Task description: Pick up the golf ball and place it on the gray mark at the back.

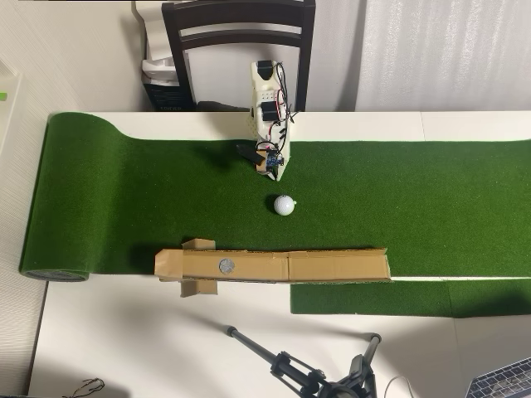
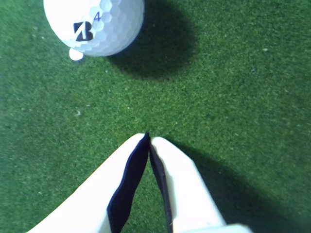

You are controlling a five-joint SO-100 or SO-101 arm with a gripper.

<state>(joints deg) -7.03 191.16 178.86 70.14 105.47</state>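
One small white dimpled golf ball (image 1: 284,204) lies on the green turf mat (image 1: 415,207), just ahead of the tool (image 2: 148,137) and apart from it; in the wrist view the ball (image 2: 95,24) sits beyond the tips and off to their left, marked with a black "B" and a blue "4", with a tiny white dot (image 2: 76,54) at its lower edge.

One tool: two white fingers (image 2: 180,179) with dark inner faces, tips pressed together, holding nothing, over bare turf.

One white robot arm (image 1: 270,112), reaching down from the far edge of the mat.

One long brown cardboard strip (image 1: 332,265), lying across the near edge of the mat, beyond the ball from the tool. Turf between tool and ball is clear; ball and strip are well apart.

One flat round gray mark (image 1: 226,266), on the strip's left part in the overhead view, well off to the side of the ball.

One white desk (image 1: 166,348) under the mat.

One dark wooden chair (image 1: 241,33), behind the arm.

One black tripod (image 1: 315,377), on the desk past the strip.
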